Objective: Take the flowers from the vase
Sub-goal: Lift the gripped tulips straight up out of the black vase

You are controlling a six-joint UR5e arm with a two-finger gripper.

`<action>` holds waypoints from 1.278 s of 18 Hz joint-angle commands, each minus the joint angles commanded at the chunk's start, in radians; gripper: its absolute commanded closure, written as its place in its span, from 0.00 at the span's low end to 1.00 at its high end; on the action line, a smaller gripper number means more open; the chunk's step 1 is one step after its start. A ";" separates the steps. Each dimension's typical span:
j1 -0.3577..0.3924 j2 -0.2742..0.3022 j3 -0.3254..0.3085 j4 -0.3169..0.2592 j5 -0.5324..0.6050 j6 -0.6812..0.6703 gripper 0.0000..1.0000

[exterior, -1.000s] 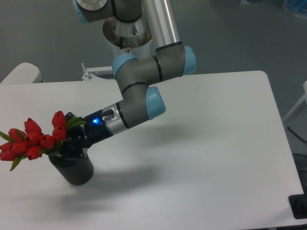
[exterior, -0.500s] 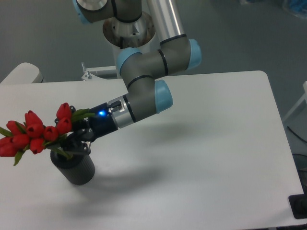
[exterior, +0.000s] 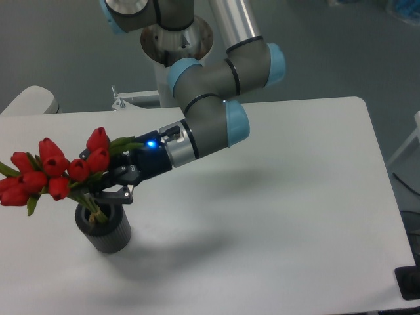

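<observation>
Clamped on the green stems of the flowers (exterior: 56, 172), my gripper (exterior: 100, 185) sits in the left-middle of the frame, its black fingers (exterior: 113, 194) closed around the bunch just under the buds. A small blue light glows on my wrist just behind the gripper body.

From my grip the red tulip buds fan out up and to the left, toward the left edge of the frame, with one bud standing highest just above my fingers and a green leaf lying over the top of the gripper. Below my fingers the stems run down and slightly right into the mouth of the vase (exterior: 105, 230), so the lower ends are inside the rim; I cannot tell whether they touch the bottom.

The vase stands upright in the lower left of the frame, a short black ribbed cylinder directly beneath my gripper, apart from the fingers. It throws a soft shadow to the right across the table (exterior: 282, 216).

My forearm slants from the gripper up and to the right, through grey joints with pale blue caps, to the silver column (exterior: 233, 20) at the top centre of the frame. The white table fills most of the picture, its rounded far corner at the upper right. A pale rounded object (exterior: 29, 100) shows at the upper left beyond the table edge.
</observation>
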 joint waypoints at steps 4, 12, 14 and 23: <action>-0.002 0.000 0.025 -0.002 -0.024 -0.026 1.00; 0.003 0.002 0.058 -0.002 -0.037 -0.084 1.00; 0.012 0.009 0.064 -0.002 -0.044 -0.118 1.00; 0.052 0.035 0.071 -0.002 -0.046 -0.262 1.00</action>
